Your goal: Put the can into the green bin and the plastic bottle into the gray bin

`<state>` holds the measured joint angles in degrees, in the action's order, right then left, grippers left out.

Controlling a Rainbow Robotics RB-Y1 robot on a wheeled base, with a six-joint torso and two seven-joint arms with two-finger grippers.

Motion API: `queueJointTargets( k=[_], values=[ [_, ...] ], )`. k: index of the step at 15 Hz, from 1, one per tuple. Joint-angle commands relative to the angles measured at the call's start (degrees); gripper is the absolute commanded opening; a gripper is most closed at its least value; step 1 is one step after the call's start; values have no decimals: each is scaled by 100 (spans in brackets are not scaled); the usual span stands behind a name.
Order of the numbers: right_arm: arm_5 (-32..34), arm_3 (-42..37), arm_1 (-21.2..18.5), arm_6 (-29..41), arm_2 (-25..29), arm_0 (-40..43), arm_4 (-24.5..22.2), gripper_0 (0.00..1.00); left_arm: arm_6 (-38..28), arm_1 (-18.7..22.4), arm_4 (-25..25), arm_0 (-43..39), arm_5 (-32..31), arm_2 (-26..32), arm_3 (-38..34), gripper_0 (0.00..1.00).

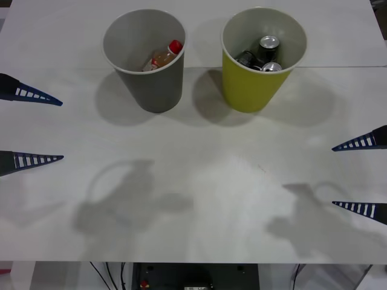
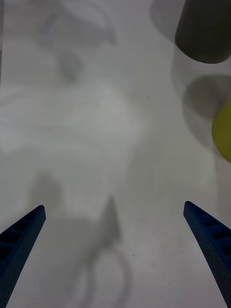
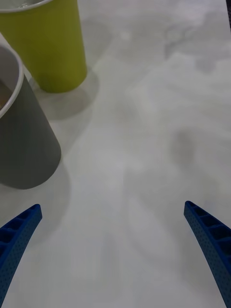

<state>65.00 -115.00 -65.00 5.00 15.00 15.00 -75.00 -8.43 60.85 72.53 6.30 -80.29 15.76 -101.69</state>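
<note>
The gray bin (image 1: 151, 81) stands at the back left of the table with the plastic bottle (image 1: 164, 57) lying tilted inside it, red cap up. To its right is the green bin (image 1: 249, 84), which holds dark cans (image 1: 268, 44) with silver tops. My left gripper (image 1: 59, 128) hangs open at the table's left edge, and my right gripper (image 1: 334, 176) hangs open at the right edge; both hold nothing. The left wrist view has the gray bin (image 3: 26, 149) and green bin (image 3: 53, 48) close by. Bare table lies before my right gripper (image 2: 114, 211), with the gray bin (image 2: 204, 33) and green bin (image 2: 224, 130) farther off.
The white table (image 1: 193, 193) stretches wide between the two arms, with only the arms' shadows on it. Cables and a dark base part (image 1: 193, 277) sit below the front edge.
</note>
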Motion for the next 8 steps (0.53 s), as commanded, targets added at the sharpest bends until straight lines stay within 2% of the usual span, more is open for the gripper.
queueJointTargets(
  k=[1,5,8],
  values=[
    [0,0,0,0,0,0,0,100,711,-3,-2,-340,23,85,-18,100],
    [0,0,0,0,0,0,0,100,1511,-3,-2,-902,23,243,-18,100],
    [0,0,0,0,0,0,0,100,1598,-3,51,-1272,14,393,-141,100]
  ],
)
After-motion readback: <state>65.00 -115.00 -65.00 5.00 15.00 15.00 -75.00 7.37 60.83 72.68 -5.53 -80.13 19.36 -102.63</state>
